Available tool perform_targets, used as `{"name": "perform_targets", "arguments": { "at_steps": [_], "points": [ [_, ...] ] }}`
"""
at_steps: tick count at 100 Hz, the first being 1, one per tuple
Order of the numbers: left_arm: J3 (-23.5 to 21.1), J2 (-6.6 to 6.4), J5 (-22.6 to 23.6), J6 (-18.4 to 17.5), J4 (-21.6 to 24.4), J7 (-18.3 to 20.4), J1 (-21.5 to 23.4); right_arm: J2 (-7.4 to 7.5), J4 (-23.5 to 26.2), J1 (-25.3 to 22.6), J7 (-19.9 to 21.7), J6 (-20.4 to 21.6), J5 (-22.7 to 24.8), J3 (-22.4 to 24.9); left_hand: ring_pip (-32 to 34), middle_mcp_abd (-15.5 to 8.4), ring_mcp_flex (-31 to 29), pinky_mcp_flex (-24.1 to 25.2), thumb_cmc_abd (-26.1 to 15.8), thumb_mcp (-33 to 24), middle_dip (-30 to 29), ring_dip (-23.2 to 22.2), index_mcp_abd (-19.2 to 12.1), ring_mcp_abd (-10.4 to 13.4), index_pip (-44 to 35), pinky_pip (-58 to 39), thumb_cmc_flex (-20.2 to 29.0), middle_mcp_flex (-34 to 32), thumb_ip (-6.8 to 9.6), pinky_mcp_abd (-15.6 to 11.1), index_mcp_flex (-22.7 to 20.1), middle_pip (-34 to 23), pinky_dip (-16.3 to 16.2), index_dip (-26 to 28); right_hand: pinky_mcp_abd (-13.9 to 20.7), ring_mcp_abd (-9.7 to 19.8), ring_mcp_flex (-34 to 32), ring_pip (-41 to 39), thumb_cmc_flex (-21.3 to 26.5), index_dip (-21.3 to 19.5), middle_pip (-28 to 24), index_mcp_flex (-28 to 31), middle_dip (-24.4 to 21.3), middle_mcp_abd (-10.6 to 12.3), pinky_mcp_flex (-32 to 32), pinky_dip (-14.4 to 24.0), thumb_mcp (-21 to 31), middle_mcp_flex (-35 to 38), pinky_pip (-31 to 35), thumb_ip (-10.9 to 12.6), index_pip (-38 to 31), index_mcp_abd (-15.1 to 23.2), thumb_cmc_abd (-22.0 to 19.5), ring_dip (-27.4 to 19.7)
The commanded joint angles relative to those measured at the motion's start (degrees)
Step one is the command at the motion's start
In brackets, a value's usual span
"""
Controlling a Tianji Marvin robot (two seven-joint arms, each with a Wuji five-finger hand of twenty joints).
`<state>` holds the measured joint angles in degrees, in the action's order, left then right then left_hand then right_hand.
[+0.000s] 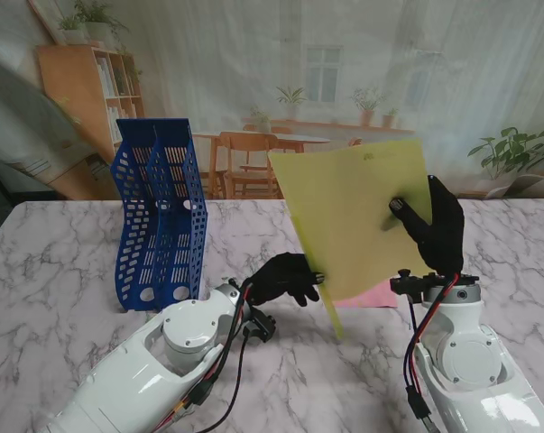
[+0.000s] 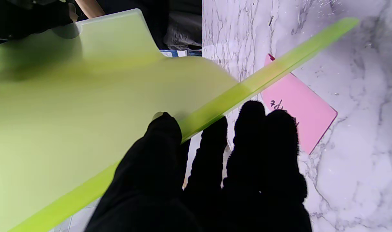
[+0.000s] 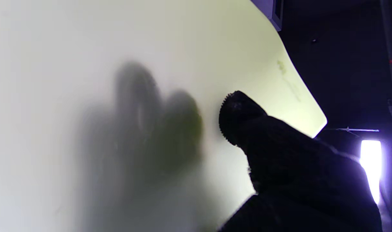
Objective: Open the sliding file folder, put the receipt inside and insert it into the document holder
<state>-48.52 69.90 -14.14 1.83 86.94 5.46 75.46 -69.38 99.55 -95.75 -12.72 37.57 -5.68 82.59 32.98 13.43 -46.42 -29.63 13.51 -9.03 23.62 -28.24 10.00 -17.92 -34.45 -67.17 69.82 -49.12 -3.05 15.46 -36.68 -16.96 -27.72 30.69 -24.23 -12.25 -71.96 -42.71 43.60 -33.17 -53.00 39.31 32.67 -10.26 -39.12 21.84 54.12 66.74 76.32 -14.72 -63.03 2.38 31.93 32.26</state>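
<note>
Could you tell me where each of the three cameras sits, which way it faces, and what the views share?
Stand view: above the shoulders, looking down at the marble table; both arms, left hand, right hand, blue document holder.
Left wrist view: along the fingers pinching the folder's spine; pink receipt lies on the table.
Right wrist view: the thumb pressing the sheet, fingers shadowed behind it.
All three share the yellow-green folder.

One yellow-green sliding file folder (image 1: 357,216), with one green slide bar (image 2: 247,87) along its edge. One pink receipt (image 1: 373,294). One blue document holder (image 1: 159,216), at least two slots visible. Two black-gloved hands: one left hand (image 1: 288,278), one right hand (image 1: 437,225). One marble tabletop (image 1: 64,271).
</note>
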Motion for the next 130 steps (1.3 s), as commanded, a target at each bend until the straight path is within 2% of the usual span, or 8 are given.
{"name": "perform_targets", "arguments": {
  "at_steps": [1, 42, 87, 114, 126, 129, 130],
  "points": [
    [0.6, 0.36, -0.2, 0.4, -0.5, 1.2, 0.0, 0.08, 1.3, 0.1, 0.2, 0.4, -0.3, 0.3, 1.7, -1.3, -1.3, -1.0, -3.0, -4.9, 1.2, -0.3, -2.0, -1.0, -4.5, -1.9, 4.2, -3.1, 1.22, -3.1, -3.2, -4.9, -0.5, 0.6, 2.6, 2.2, -2.5, -3.3, 4.6, -3.0, -4.2, 2.2, 1.4, 3.6, -0.7, 0.1, 3.5, 0.8, 1.3, 1.5, -4.3, 11.2, -4.6, 1.0],
    [0.3, 0.14, 0.2, 0.9, 0.4, 1.2, 0.7, -0.09, 0.3, -0.4, -0.4, 0.7, 0.3, 0.9, 1.9, -1.3, -1.4, -1.2, -3.1, -4.7, 1.1, -0.3, -2.1, -1.0, -4.5, -2.1, 4.2, -3.2, 1.25, -3.2, -3.3, -5.1, -0.4, 0.7, 2.6, 2.2, -2.5, -3.3, 4.7, -2.9, -4.1, 2.1, 1.4, 3.5, -0.8, 0.1, 3.4, 0.8, 1.2, 1.5, -4.3, 10.9, -4.6, 1.0],
    [0.6, -0.15, 0.2, 1.2, 1.5, 1.9, 0.9, 0.41, 3.1, -1.3, 1.3, 2.0, -1.5, 2.4, 1.9, -1.3, -1.5, -1.2, -3.1, -4.5, 1.0, -0.3, -2.1, -0.8, -4.3, -2.3, 4.1, -3.2, 1.29, -3.2, -3.3, -5.1, -0.4, 0.6, 2.8, 2.2, -2.5, -3.3, 4.7, -2.9, -4.1, 2.1, 1.5, 3.6, -0.9, 0.0, 3.4, 0.8, 1.2, 1.5, -4.4, 11.0, -4.7, 1.1],
    [0.6, -0.09, 0.2, 1.4, 1.3, 1.6, 1.3, 0.34, 3.2, -0.9, 1.2, 1.8, -1.9, 2.1, 2.0, -1.2, -1.5, -1.2, -3.2, -4.4, 0.9, -0.3, -2.1, -0.9, -4.1, -2.3, 4.2, -3.3, 1.28, -3.1, -3.4, -5.0, -0.4, 0.5, 2.7, 2.3, -2.4, -3.3, 4.7, -2.9, -4.1, 2.1, 1.5, 3.6, -0.8, 0.0, 3.4, 0.8, 1.1, 1.5, -4.3, 11.0, -4.7, 1.1],
    [0.2, -0.09, 0.2, 1.2, 1.9, 1.2, 1.7, 0.30, 2.6, -1.3, 0.8, 1.2, -0.4, 2.1, 1.5, -1.3, 0.0, 0.8, -3.8, -4.1, 0.7, -0.2, -1.7, -1.4, -3.0, -2.0, 4.2, -2.4, 1.31, -2.2, -2.4, -4.8, -0.5, -0.2, 2.8, 2.2, -2.4, -2.4, 4.7, -2.6, -3.6, 1.7, 1.2, 3.7, -0.6, 0.0, 3.1, 0.7, 0.9, 1.4, -4.3, 10.7, -4.8, 0.6],
    [0.2, 0.02, 0.3, 1.0, 2.0, 0.6, 1.8, 0.24, 2.4, -1.4, 0.5, 0.9, 0.0, 2.1, 1.3, -1.4, 0.8, 1.7, -4.2, -2.7, 0.4, -0.3, -1.5, -1.8, -1.1, -1.9, 4.1, -1.7, 1.38, -1.9, -1.2, -4.7, -0.7, -1.5, 2.8, 2.2, -2.3, -2.2, 4.8, -2.6, -3.5, 1.6, 1.1, 3.7, -0.6, 0.0, 3.0, 0.7, 0.8, 1.4, -4.2, 10.7, -4.8, 0.6],
    [0.2, 0.07, 0.3, 0.8, 2.0, 0.3, 1.9, 0.25, 2.4, -1.4, 0.5, 0.9, 0.0, 2.2, 1.2, -1.4, 1.2, 2.1, -4.3, -0.9, 0.3, -0.4, -1.5, -2.0, 0.5, -1.8, 4.2, -1.0, 1.84, -1.8, -0.2, -4.5, -0.9, -2.3, 2.8, 2.1, -2.2, -2.1, 4.8, -2.6, -3.4, 1.6, 1.1, 3.7, -0.6, 0.0, 3.0, 0.6, 0.8, 1.5, -4.2, 10.6, -4.8, 0.5]
  ]
}}
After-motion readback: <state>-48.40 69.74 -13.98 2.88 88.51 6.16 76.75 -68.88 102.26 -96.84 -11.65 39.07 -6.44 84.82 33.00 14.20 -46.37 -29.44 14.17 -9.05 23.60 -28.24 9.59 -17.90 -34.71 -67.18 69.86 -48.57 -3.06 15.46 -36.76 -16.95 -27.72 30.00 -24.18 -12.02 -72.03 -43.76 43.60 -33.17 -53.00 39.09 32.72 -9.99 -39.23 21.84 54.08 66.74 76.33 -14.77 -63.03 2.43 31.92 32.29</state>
